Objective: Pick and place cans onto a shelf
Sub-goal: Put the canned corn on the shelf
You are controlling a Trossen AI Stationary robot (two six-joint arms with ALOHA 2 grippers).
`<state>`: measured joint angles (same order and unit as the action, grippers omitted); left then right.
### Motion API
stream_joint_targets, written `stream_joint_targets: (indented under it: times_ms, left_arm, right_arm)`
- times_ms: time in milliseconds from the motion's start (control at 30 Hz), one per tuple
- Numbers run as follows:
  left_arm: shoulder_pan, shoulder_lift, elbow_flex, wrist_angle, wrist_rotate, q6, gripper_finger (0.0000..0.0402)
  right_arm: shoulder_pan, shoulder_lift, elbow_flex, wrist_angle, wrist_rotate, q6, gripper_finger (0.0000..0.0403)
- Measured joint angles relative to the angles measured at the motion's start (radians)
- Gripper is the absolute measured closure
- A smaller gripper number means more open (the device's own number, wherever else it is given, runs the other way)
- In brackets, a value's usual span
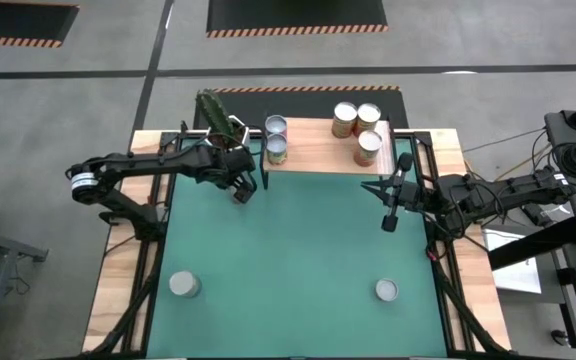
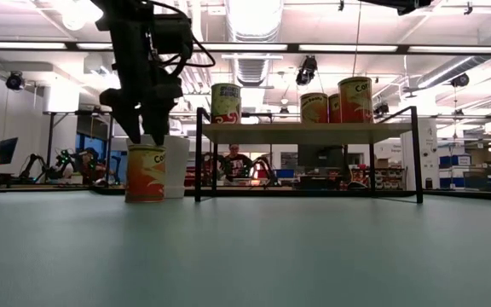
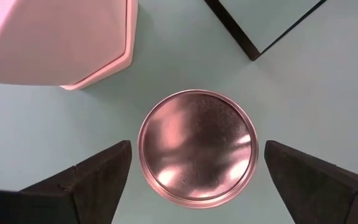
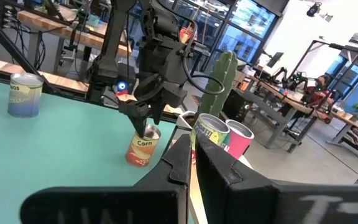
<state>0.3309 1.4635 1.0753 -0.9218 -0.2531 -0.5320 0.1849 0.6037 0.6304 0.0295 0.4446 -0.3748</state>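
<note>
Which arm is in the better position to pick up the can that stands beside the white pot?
The left. Its gripper hangs open right above that can, one finger on each side. The right gripper waits across the table, shut.

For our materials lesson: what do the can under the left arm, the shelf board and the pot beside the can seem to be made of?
The can: metal, likely tin, with a shiny lid that shows reflections and a printed label. The shelf board: pale wood, grain visible, on thin black legs, probably metal. The pot: smooth, matte, white; ceramic or plastic, cannot tell which.
</note>
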Motion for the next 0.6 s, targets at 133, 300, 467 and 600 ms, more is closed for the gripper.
stream_joint_targets:
  times_ms: [133, 300, 467, 600]
  left_arm:
    - [0.0, 0.0, -0.005, 0.01, 0.0, 0.0, 0.0052]
    - [0.0, 0.0, -0.005, 0.013, 0.0, 0.0, 0.0052]
    - [0.0, 0.002, -0.007, 0.013, 0.0, 0.0, 0.0052]
    - [0.0, 0.022, -0.007, 0.015, 0.0, 0.0, 0.0052]
  right_arm:
    - [0.0, 0.0, 0.0, 0.0, 0.0, 0.0, 0.039]
    - [0.0, 0.0, 0.0, 0.0, 0.0, 0.0, 0.039]
    - [0.0, 0.0, 0.0, 0.0, 0.0, 0.0, 0.039]
    - [0.0, 0.0, 0.0, -0.001, 0.0, 0.0, 0.039]
